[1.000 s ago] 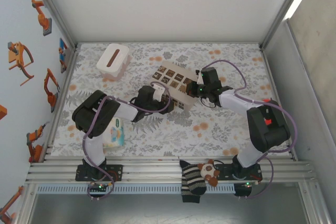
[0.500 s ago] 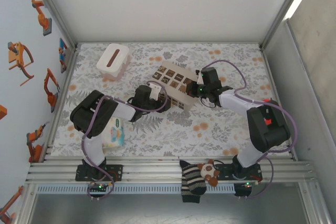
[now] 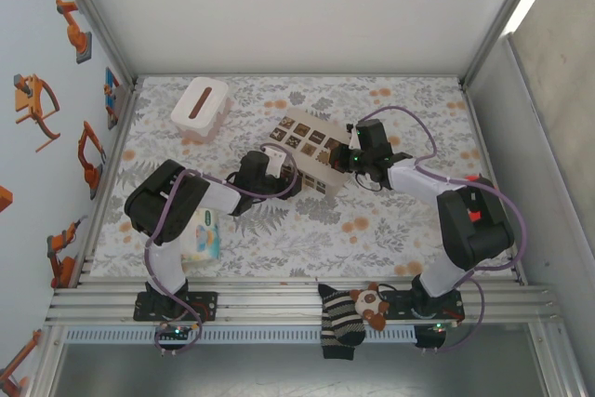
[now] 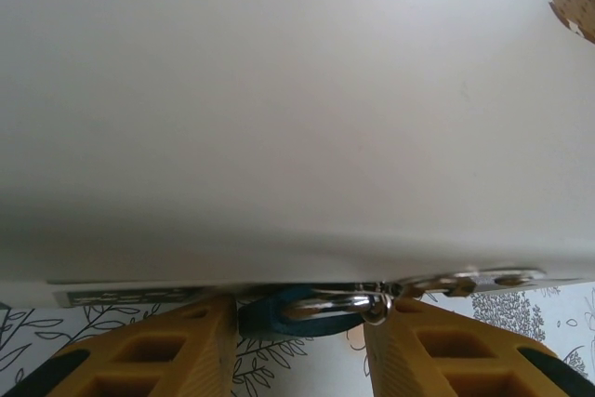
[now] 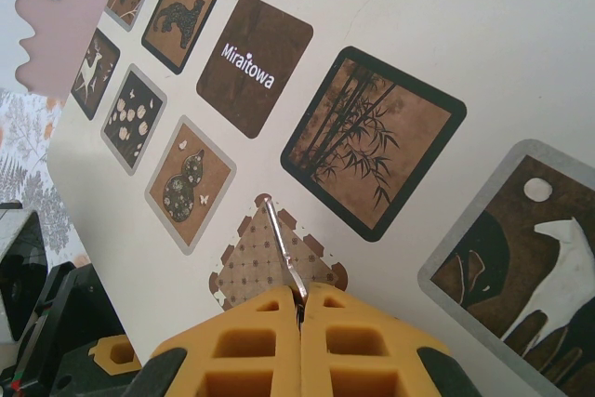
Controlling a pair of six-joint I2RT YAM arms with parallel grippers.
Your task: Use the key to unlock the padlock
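Note:
In the left wrist view, the tiny blue padlock (image 4: 271, 315) with its pale metal shackle (image 4: 335, 305) lies under the edge of the beige box (image 4: 297, 118). My left gripper (image 4: 302, 321) is closing on it, one yellow finger on each side. A thin silver key (image 5: 282, 244) sticks out of my right gripper (image 5: 300, 297), which is shut on it, pointing over the box's printed face (image 5: 390, 25). From above, the left gripper (image 3: 282, 178) is at the box's near edge and the right gripper (image 3: 346, 158) at its right side.
The beige box with dark squares (image 3: 307, 143) lies mid-table. A white tissue box (image 3: 200, 104) stands at the back left. A wipes packet (image 3: 204, 234) lies by the left arm. A striped sock and a plush toy (image 3: 351, 309) rest on the front rail.
The left arm shifted slightly to the left a second ago and has since held still. The right arm with the key has not moved.

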